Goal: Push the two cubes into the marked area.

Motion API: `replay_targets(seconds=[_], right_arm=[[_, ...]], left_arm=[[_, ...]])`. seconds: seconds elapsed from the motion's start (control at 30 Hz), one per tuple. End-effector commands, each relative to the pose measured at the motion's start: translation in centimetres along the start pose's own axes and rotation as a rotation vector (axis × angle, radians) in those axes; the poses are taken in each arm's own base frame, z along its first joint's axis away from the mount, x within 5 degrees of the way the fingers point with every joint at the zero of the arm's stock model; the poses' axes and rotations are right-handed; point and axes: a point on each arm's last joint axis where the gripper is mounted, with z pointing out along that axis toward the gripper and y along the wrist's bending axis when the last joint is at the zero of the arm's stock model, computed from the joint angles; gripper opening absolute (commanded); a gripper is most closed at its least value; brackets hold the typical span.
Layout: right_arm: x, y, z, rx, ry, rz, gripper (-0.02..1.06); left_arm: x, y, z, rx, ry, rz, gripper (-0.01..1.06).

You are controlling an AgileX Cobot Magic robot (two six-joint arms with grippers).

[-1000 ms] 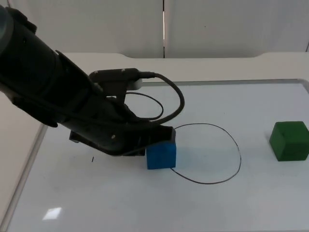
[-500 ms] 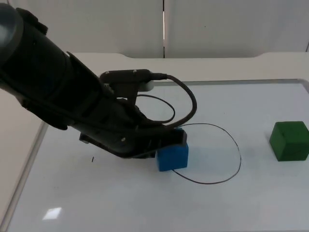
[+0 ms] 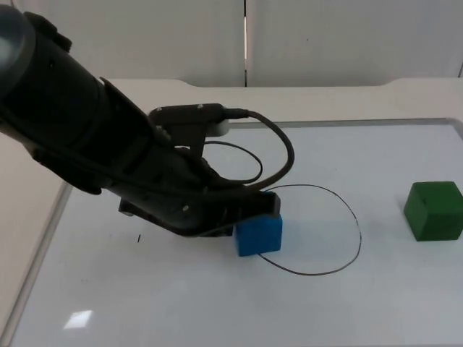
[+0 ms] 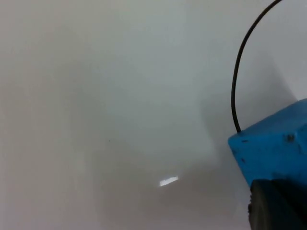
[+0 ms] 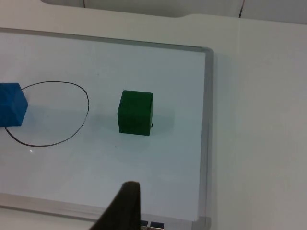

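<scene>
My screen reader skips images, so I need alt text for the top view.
The left gripper presses against a blue cube that straddles the left edge of a black drawn loop on a whiteboard. A green cube sits apart, outside the loop to its right.

A robotics test bench in a lab: a framed whiteboard (image 3: 405, 303) lies flat on a white table (image 3: 325, 97) before a grey partition wall (image 3: 347, 40), a hand-drawn black outline (image 3: 359, 238) marking its surface.
</scene>
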Motion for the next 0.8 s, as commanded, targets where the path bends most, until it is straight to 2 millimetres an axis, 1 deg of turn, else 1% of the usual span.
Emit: replay_targets(seconds=[0.0,0.13,0.3,0.37,0.5,0.63,0.77], right_arm=[[0.0,0.0,0.0,0.004,-0.011,0.006,1.05],[0.0,0.0,0.0,0.004,-0.011,0.006,1.05],[0.0,0.0,0.0,0.004,-0.011,0.006,1.05],[0.0,0.0,0.0,0.004,-0.011,0.006,1.05],[0.0,0.0,0.0,0.004,-0.011,0.006,1.05],[0.0,0.0,0.0,0.004,-0.011,0.006,1.05],[0.0,0.0,0.0,0.004,-0.011,0.006,1.05]], left_arm=[[0.0,-0.4,0.0,0.010,0.001,-0.001,0.00],[0.3,-1.1,0.0,0.012,-0.002,0.025,0.00],[0.4,-1.2,0.2,-0.006,-0.014,0.037,0.00],[0.5,-1.3,0.8,0.005,0.007,0.037,0.00],[0.3,-1.8,1.7,0.034,0.030,0.047,0.00],[-0.3,-2.2,1.7,0.052,0.018,0.056,0.00],[-0.4,-2.2,1.7,0.049,0.014,0.058,0.00]])
